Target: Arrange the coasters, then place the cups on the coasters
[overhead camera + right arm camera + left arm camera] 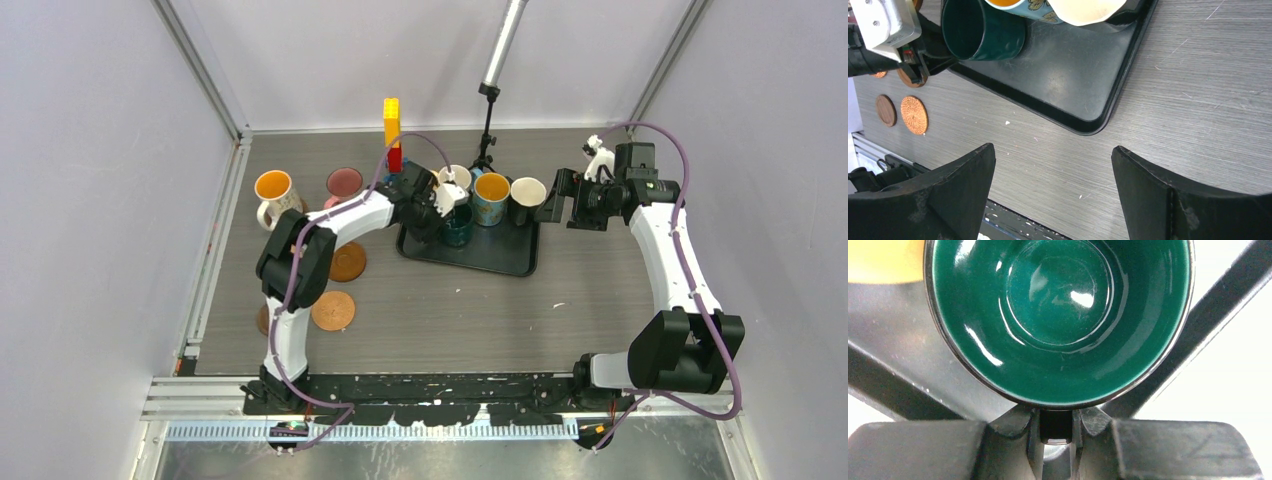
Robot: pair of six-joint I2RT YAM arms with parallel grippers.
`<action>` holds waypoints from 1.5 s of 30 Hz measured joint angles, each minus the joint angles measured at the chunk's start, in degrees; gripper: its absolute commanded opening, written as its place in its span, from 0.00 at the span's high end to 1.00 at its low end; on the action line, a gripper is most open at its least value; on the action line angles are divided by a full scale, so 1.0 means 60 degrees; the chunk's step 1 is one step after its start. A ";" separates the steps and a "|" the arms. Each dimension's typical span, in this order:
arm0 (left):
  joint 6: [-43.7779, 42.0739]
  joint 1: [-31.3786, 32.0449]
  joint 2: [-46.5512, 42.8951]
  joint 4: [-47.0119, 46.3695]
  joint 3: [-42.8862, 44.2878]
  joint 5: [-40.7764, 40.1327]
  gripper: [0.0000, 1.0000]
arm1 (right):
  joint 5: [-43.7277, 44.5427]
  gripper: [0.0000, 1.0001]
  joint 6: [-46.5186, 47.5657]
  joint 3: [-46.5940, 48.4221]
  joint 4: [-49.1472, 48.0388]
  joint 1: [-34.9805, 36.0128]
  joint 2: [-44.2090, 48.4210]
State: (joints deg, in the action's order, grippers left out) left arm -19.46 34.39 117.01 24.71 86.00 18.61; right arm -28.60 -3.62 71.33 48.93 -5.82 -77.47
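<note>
A dark teal cup [459,226] stands at the left of the black tray [500,262]. My left gripper [1055,426] is shut on its handle [1055,424], and the glossy green inside [1060,315] fills the left wrist view. A blue cup with an orange inside [491,197], a yellow cup [527,194] and a black cup [455,177] stand at the tray's back. Left of the tray are a white patterned cup [273,191] and a pink cup [344,183]. Coasters [348,262] [333,311] lie near the left arm. My right gripper [1053,192] is open over bare table right of the tray.
A yellow-red-blue brick tower [392,130] and a lamp stand [487,130] stand behind the tray. In the right wrist view a woven coaster [914,115] and a dark brown one [886,110] lie near the table's front edge. Walls close in the left, right and back sides.
</note>
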 measured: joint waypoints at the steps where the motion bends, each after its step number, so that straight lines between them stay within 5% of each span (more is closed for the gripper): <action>1: 0.0000 0.0000 -0.0120 0.0007 -0.0120 0.0000 1.00 | -0.0004 0.10 -0.0004 0.0000 -0.0004 0.0000 0.0000; 13: -0.0193 -0.0980 -0.3705 0.0306 -0.2157 0.0801 1.00 | 0.0000 0.10 -0.0004 -0.0124 -0.0011 0.0000 0.0182; 26: -0.2736 -0.6495 -0.7563 0.3599 -0.4222 0.2794 1.00 | -0.0018 0.10 -0.0011 -0.0568 -0.0117 0.0004 0.0248; 36: -0.5359 -1.0506 -0.7457 0.5071 -0.4513 0.3319 1.00 | -0.0080 0.10 0.0004 -0.0827 -0.0233 0.0106 0.0248; 45: -0.6167 -1.1242 -0.6127 0.3883 -0.5005 0.2976 1.00 | -0.0080 0.10 0.0062 -0.0827 -0.0251 0.0142 0.0240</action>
State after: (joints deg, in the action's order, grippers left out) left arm -56.47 -33.06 80.25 48.01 55.96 36.47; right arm -29.08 -3.25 66.37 47.42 -4.97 -76.03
